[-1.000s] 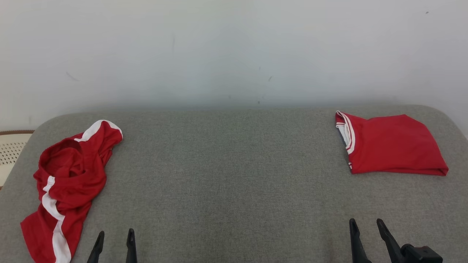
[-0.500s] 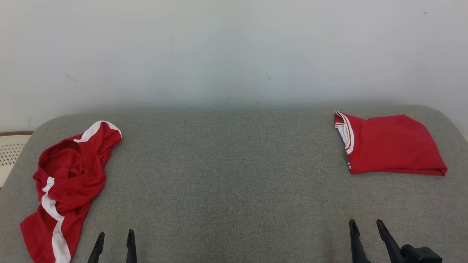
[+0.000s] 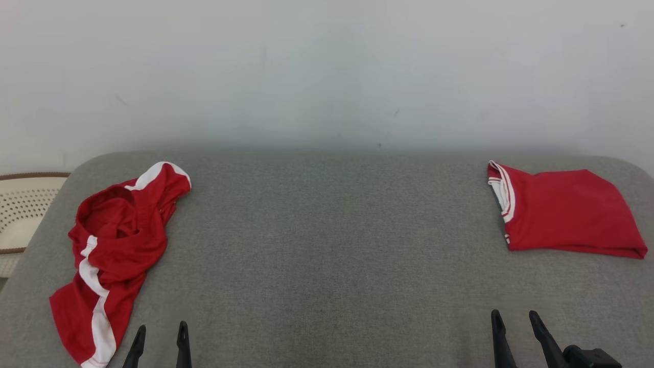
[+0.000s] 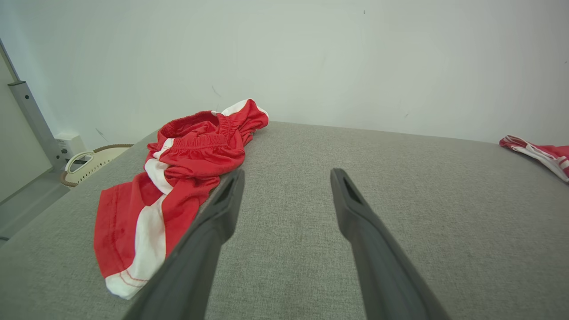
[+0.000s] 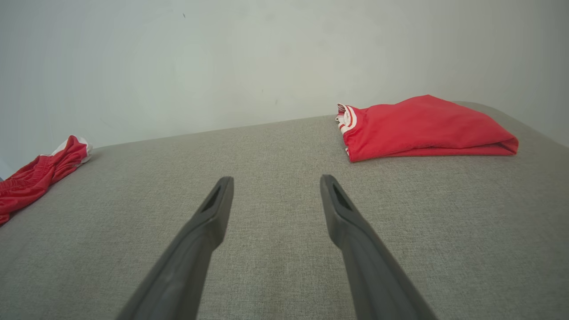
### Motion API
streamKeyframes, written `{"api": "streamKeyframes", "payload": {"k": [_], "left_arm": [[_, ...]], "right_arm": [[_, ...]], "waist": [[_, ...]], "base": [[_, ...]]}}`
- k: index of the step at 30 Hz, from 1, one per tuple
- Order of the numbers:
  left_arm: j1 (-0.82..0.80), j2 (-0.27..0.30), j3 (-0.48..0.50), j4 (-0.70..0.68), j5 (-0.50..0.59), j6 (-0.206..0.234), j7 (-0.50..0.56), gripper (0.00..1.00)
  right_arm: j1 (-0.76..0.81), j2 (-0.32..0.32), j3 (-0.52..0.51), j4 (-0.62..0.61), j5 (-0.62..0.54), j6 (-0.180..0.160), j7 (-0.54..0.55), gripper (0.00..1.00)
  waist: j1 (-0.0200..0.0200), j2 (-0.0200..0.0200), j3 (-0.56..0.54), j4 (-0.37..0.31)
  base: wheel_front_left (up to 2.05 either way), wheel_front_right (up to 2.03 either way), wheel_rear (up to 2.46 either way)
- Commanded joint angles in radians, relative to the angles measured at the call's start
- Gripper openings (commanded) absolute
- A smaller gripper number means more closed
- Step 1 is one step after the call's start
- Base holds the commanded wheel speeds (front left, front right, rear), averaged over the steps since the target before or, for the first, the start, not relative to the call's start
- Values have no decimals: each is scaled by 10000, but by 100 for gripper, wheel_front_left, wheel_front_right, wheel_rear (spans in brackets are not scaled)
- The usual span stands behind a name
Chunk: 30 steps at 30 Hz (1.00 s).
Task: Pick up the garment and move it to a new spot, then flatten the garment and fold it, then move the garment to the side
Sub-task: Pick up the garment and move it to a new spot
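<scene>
Shorts (image 3: 122, 240) lie bunched at left end of grey pad (image 3: 327, 230). Folded shirt (image 3: 562, 214) far right. Left gripper (image 3: 161, 326) wide, empty, near shorts. Right gripper (image 3: 513, 313) wide, empty. Best: pinch waistband, lift clear, then carry to middle.

R hand (image 5: 275, 179) hung over the grey fabric-covered bench (image 5: 275, 142), its two dark fingers spread wide w/ nothing btwn them. A folded red garment w/ white-striped trim (image 5: 426, 126) lay at upper right of view, near the pale wall (image 5: 222, 58). A crumpled red-and-white garment (image 5: 40, 178) sat far left, cut by the frame edge.
</scene>
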Motion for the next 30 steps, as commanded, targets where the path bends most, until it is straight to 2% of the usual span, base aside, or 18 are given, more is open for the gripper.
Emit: {"api": "streamKeyframes", "payload": {"k": [1,7,22,30], "left_arm": [[48,78,7,-16,-19,32,23,100],[3,172,43,-57,-24,101,72,100],[148,409,197,-201,-58,341,124,100],[253,586,393,-415,-116,468,204,100]], "right_arm": [[179,19,0,49,84,1,-48,100],[153,21,-19,124,184,1,-126,100],[10,19,58,413,577,1,-382,100],[-168,20,196,573,641,1,-490,100]], "waist": [[-1,0,-10,348],[-1,0,-9,1061],[-1,0,19,3529],[-1,0,28,4362]], "base": [[0,0,0],[0,0,0],[0,0,0],[0,0,0]]}}
